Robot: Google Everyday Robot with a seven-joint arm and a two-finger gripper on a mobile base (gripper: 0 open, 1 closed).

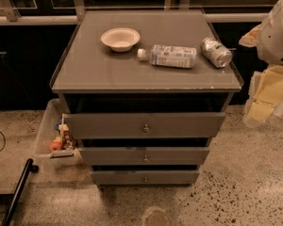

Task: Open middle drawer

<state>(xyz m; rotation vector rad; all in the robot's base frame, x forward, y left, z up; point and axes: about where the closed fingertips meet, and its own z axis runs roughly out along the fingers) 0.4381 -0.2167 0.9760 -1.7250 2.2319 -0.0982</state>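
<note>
The grey cabinet point(146, 69) has three drawer fronts stacked below its top. The middle drawer point(113, 156) is the mid-sized front, with a small round metal knob point(145, 158) at its centre. Above it is the taller, widest front point(104, 125), and below it the narrowest front point(118, 177). Dark gaps show above each front. My gripper point(268, 95) hangs at the right edge of the view, beside the cabinet's right side. It is well away from the knob and holds nothing.
On the cabinet top lie a white bowl point(120, 38), a plastic bottle point(172, 56) on its side and a can point(216, 52) on its side. A clear bin point(45, 126) with small items stands left of the cabinet. A black pole point(16, 192) lies at lower left.
</note>
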